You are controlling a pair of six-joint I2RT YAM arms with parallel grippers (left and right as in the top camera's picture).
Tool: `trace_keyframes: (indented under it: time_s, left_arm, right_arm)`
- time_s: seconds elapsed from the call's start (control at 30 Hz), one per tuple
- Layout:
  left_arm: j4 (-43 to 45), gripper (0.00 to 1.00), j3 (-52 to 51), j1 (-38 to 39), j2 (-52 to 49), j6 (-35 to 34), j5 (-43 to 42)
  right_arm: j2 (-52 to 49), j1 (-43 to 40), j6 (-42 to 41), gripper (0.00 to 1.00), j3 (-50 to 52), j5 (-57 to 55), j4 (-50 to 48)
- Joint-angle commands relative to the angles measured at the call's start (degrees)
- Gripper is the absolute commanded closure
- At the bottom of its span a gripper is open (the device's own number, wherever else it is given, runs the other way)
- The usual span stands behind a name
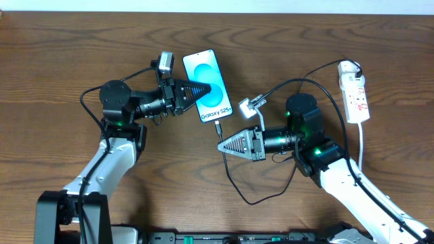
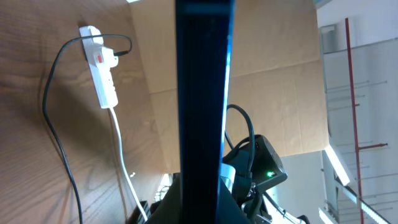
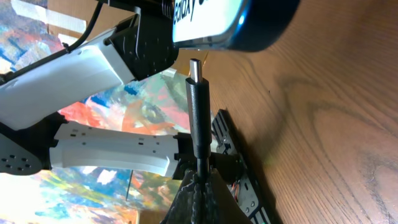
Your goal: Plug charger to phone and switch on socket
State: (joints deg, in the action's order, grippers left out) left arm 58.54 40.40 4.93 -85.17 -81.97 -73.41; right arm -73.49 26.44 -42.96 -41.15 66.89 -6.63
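Holding what, L gripper [image 1: 207, 88]?
– Shut on phone [image 1: 215, 108], fingers pinching its long edges; phone's at R gripper's [image 1: 220, 145] 12 o'clock.
– And R gripper?
– Clamped tight on charger [image 3: 198, 118] behind the plug. Tip's at phone's 6 o'clock edge, just short, not touching. Socket [image 1: 355, 95] sits at 2 o'clock, well apart.

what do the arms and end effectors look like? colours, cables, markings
Left arm and right arm: white lower links, black joint housings, green LEDs, looped black cables. Left end effector and right end effector: black, tapered triangular fingers. No markings legible.
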Motion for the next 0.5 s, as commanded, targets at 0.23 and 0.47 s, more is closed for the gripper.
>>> trace_keyframes:
  time_s: [0.23, 0.47]
  left_arm:
    - [0.9, 0.93, 0.85, -0.13, 0.2, 2.47, -1.6]
    - [0.9, 0.93, 0.85, -0.15, 0.2, -0.04, -1.55]
  right_arm:
    - [-0.35, 0.61, 1.25, 0.99, -0.09, 0.96, -0.02]
    - [-0.35, 0.61, 0.46, 0.99, -0.09, 0.76, 0.35]
